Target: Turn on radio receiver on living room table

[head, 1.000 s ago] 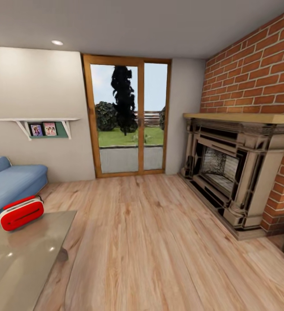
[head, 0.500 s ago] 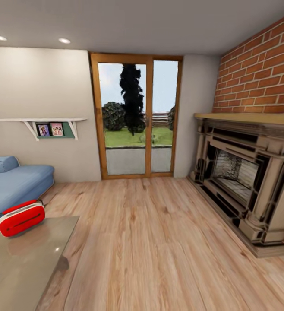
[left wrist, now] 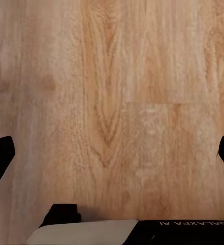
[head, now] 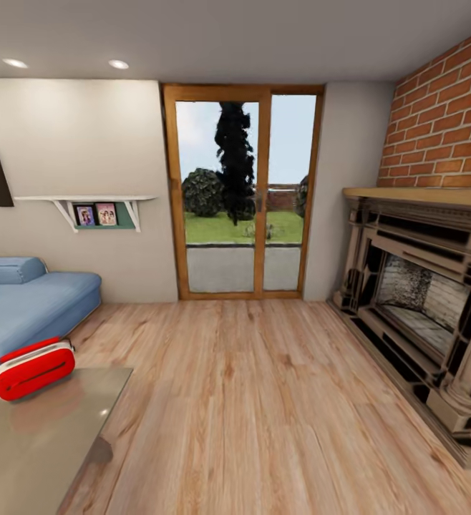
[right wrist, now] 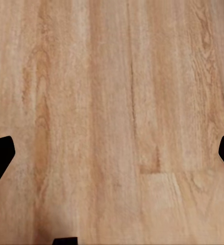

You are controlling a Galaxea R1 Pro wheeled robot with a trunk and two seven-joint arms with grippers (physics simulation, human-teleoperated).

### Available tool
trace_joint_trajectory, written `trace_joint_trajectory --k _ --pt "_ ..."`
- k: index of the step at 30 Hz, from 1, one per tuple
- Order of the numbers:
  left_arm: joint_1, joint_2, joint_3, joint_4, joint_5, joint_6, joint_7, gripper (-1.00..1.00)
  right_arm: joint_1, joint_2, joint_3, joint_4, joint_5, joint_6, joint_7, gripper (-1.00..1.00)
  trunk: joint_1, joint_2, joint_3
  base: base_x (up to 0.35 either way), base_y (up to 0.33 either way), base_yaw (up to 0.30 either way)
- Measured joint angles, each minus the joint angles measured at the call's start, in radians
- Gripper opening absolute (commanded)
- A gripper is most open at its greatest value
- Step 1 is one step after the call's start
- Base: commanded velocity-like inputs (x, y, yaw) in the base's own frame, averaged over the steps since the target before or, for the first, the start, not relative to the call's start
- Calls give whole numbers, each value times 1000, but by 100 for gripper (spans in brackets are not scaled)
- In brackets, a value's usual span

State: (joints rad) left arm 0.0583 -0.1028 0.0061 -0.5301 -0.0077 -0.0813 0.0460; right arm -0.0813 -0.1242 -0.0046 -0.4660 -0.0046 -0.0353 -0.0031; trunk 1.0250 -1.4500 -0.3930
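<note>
Red radio receiver (head: pixel 32 368) on the table (head: pixel 35 443) corner; both grippers (left wrist: pixel 112 158) (right wrist: pixel 112 158) spread apart over wood floor (head: pixel 264 400)

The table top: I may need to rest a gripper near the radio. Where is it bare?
The table carries just the radio receiver, at its far edge beside the blue sofa. The glass from the radio toward the camera and out to the right-hand corner is bare. Right of the table, open wood floor runs to the fireplace.
</note>
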Motion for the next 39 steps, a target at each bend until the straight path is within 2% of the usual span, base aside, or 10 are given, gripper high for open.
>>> trace_joint_trajectory --k 30,39 --pt "0 -1 0 0 0 0 0 100 0 0 0 0 0 0 0 100 0 0 0 328 -138 0" --pt "0 -4 -3 1 8 1 -26 100 0 0 0 0 0 0 0 100 0 0 0 67 -11 100"
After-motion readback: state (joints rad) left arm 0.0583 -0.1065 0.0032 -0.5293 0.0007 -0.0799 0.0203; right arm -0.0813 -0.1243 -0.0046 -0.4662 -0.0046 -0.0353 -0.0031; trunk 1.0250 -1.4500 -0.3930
